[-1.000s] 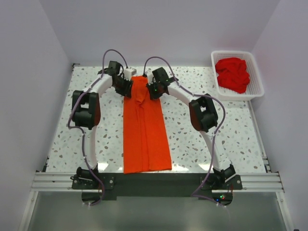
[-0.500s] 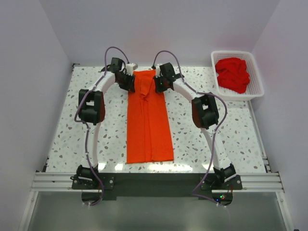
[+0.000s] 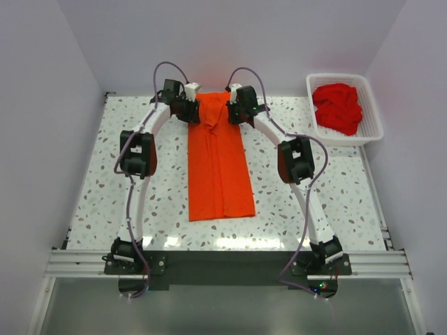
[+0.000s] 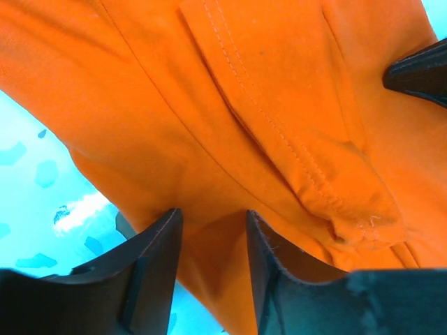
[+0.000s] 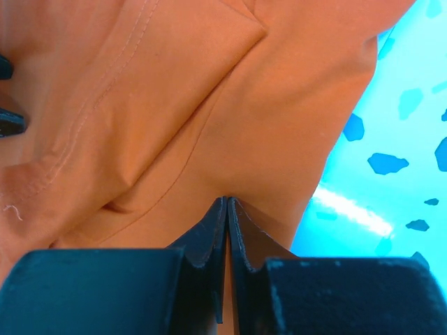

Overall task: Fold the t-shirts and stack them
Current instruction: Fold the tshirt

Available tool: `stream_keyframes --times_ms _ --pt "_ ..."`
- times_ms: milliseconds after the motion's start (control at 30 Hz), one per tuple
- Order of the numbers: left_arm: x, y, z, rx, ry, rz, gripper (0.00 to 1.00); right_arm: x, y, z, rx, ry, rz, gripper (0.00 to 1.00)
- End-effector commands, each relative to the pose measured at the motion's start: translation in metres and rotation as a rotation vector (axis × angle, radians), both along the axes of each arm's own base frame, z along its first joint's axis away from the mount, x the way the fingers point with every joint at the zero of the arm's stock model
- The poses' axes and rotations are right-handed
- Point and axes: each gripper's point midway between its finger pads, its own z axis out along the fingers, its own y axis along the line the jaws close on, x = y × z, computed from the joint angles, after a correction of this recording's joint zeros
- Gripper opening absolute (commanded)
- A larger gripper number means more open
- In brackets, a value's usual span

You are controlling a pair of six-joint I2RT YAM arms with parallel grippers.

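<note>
Top external view: 1 orange t-shirt (image 3: 220, 174) lies on the speckled table (image 3: 84, 202) as a narrow strip. Its long axis runs from the upper centre of the frame straight down toward the lower centre. The 2 grippers sit at its upper end, the left gripper (image 3: 190, 109) on the left corner and the right gripper (image 3: 232, 112) on the right corner. So the whole length of the shirt lies below them in the frame, with its free end near the arm bases. Neither arm is nearer; they are set symmetrically. Any fold along the length would, I judge, have to work down that axis. The deeper red t-shirts (image 3: 337, 108) are heaped in the white lattice basket (image 3: 370, 91) at the upper right, well apart.

Left wrist view: the left gripper (image 4: 211, 223) has its jaws parted a medium way. The orange t-shirt (image 4: 209, 105) fills the frame and passes loosely through the gap, and I see no pinch. A stitched hem (image 4: 279, 125) runs diagonally.

Right wrist view: the right gripper (image 5: 227, 206) has its jaws pressed together. The shirt's creases (image 5: 209, 91) converge on the tips, so a thin edge looks nipped. Table shows at the right.
</note>
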Motion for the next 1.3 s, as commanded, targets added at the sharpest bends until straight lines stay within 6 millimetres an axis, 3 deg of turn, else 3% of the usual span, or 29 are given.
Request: stream_keyframes --times_ms 0,67,100,133,167,200,233,267,300,367,400,433,500,533,600,633,767,800,833,867,933,967,1000,1033,1067,1100,1167,1200,1267 --pt "0.01 0.018 -0.022 0.076 -0.001 0.068 0.48 0.017 -0.008 0.008 -0.013 -0.08 -0.04 0.08" --pt "0.016 0.02 -0.01 0.079 -0.043 0.073 0.56 0.017 -0.003 0.025 0.021 -0.098 -0.026 0.15" --pt "0.018 0.02 0.007 0.069 -0.074 0.069 0.6 0.016 0.001 0.037 0.043 -0.109 -0.01 0.2" --pt "0.023 0.017 0.023 0.053 -0.114 0.059 0.68 0.012 0.009 0.048 0.081 -0.117 0.029 0.33" --pt "0.024 0.015 0.04 0.028 -0.147 0.043 0.73 0.01 0.014 0.061 0.106 -0.131 0.054 0.4" --pt "0.022 0.015 0.07 0.012 -0.195 0.039 0.78 0.009 0.017 0.099 0.138 -0.186 0.071 0.44" --pt "0.026 0.012 0.095 -0.008 -0.269 0.03 1.0 0.002 0.021 0.108 0.16 -0.189 0.102 0.51" --pt "0.024 0.01 0.117 -0.027 -0.317 0.019 1.0 0.002 0.022 0.132 0.18 -0.238 0.116 0.53" --pt "0.014 0.012 0.153 -0.038 -0.382 0.018 1.0 -0.003 0.022 0.172 0.204 -0.302 0.132 0.55" --pt "0.012 0.012 0.205 -0.066 -0.527 0.024 1.0 -0.013 0.023 0.21 0.217 -0.38 0.18 0.65" --pt "-0.004 0.013 0.234 -0.075 -0.587 0.015 1.0 -0.018 0.022 0.225 0.226 -0.408 0.195 0.68" --pt "-0.007 0.013 0.26 -0.088 -0.677 0.01 1.0 -0.029 0.019 0.257 0.2 -0.487 0.237 0.75" --pt "-0.028 0.016 0.292 -0.088 -0.767 0.007 1.0 -0.042 0.017 0.284 0.192 -0.549 0.288 0.85" --pt "-0.033 0.018 0.301 -0.071 -0.8 -0.007 1.0 -0.053 0.013 0.299 0.171 -0.59 0.318 0.88" --pt "-0.052 0.016 0.312 -0.001 -0.831 -0.111 1.0 -0.078 0.015 0.308 0.153 -0.605 0.433 0.95" --pt "-0.067 0.015 0.293 0.027 -0.746 -0.169 1.0 -0.098 0.01 0.311 0.071 -0.629 0.527 0.99" --pt "-0.135 0.008 0.259 0.087 -0.678 -0.436 1.0 -0.155 0.0 0.292 0.002 -0.558 0.728 0.99" --pt "-0.17 0.009 0.238 0.086 -0.626 -0.494 1.0 -0.171 -0.001 0.287 0.006 -0.533 0.772 0.97" --pt "-0.188 0.008 0.231 0.085 -0.635 -0.536 1.0 -0.183 -0.006 0.265 -0.032 -0.498 0.825 0.96" --pt "-0.221 0.007 0.212 0.066 -0.618 -0.574 1.0 -0.209 -0.015 0.259 -0.05 -0.446 0.864 0.95" --pt "-0.257 0.004 0.189 0.055 -0.592 -0.642 0.99 -0.25 -0.027 0.209 -0.11 -0.323 0.971 0.88" --pt "-0.283 0.001 0.156 0.054 -0.545 -0.702 0.97 -0.268 -0.033 0.211 -0.138 -0.342 1.0 0.86" --pt "-0.302 0.001 0.154 0.059 -0.559 -0.733 0.93 -0.296 -0.037 0.169 -0.163 -0.26 1.065 0.79" --pt "-0.317 0.001 0.141 0.063 -0.549 -0.764 0.91 -0.306 -0.041 0.156 -0.201 -0.261 1.085 0.76" --pt "-0.338 0.004 0.11 0.078 -0.512 -0.814 0.89 -0.319 -0.042 0.142 -0.227 -0.254 1.116 0.73" --pt "-0.352 0.0 0.104 0.086 -0.528 -0.849 0.84 -0.347 -0.043 0.114 -0.257 -0.219 1.177 0.69" --pt "-0.378 0.0 0.073 0.091 -0.483 -0.896 0.79 -0.361 -0.043 0.093 -0.295 -0.216 1.218 0.65" --pt "-0.385 -0.007 0.071 0.088 -0.503 -0.929 0.74 -0.379 -0.044 0.074 -0.296 -0.177 1.253 0.63" --pt "-0.401 -0.008 0.047 0.103 -0.462 -0.94 0.7 -0.382 -0.043 0.061 -0.313 -0.189 1.259 0.61"
